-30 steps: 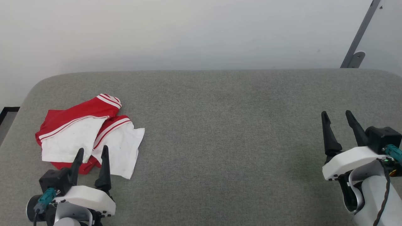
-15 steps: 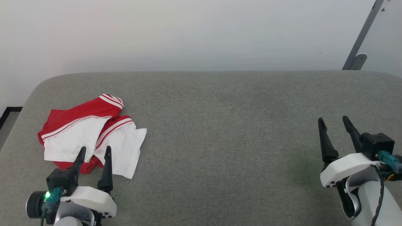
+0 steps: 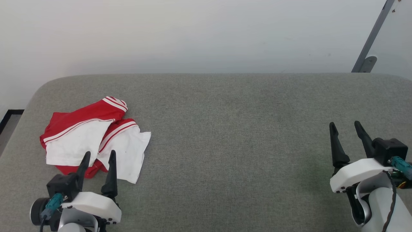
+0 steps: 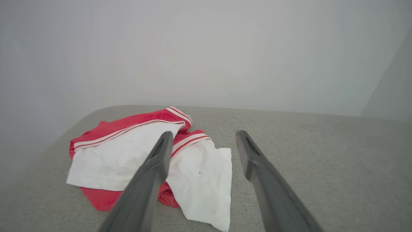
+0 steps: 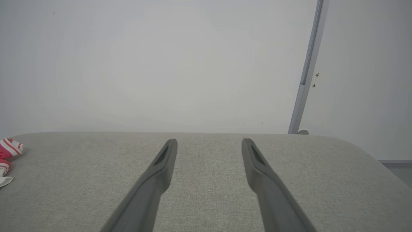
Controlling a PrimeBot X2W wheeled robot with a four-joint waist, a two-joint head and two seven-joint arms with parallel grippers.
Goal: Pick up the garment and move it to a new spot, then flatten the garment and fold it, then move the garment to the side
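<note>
The garment (image 3: 93, 138) lies crumpled at the left of the grey padded surface, red with white panels and red-and-white striped trim. In the left wrist view the garment (image 4: 128, 158) sits just beyond the fingertips. My left gripper (image 3: 99, 156) hovers at the garment's near edge, open, with nothing between its fingers. Far off at the lower right, my right gripper (image 3: 344, 125) stands open and empty over bare fabric. In the right wrist view a scrap of the garment (image 5: 8, 151) shows at the left edge, and the right gripper (image 5: 209, 141) is open.
The grey padded surface (image 3: 231, 135) stretches wide between the two arms, with rounded far corners. A pale wall stands behind it, with a slanted grey metal bar (image 3: 370, 42) at the upper right. A strip of floor (image 3: 8, 122) shows past the left edge.
The whole head view has shifted slightly, so the camera moved. Both grippers sit a little lower in the picture and stay open. The garment lies as before.
</note>
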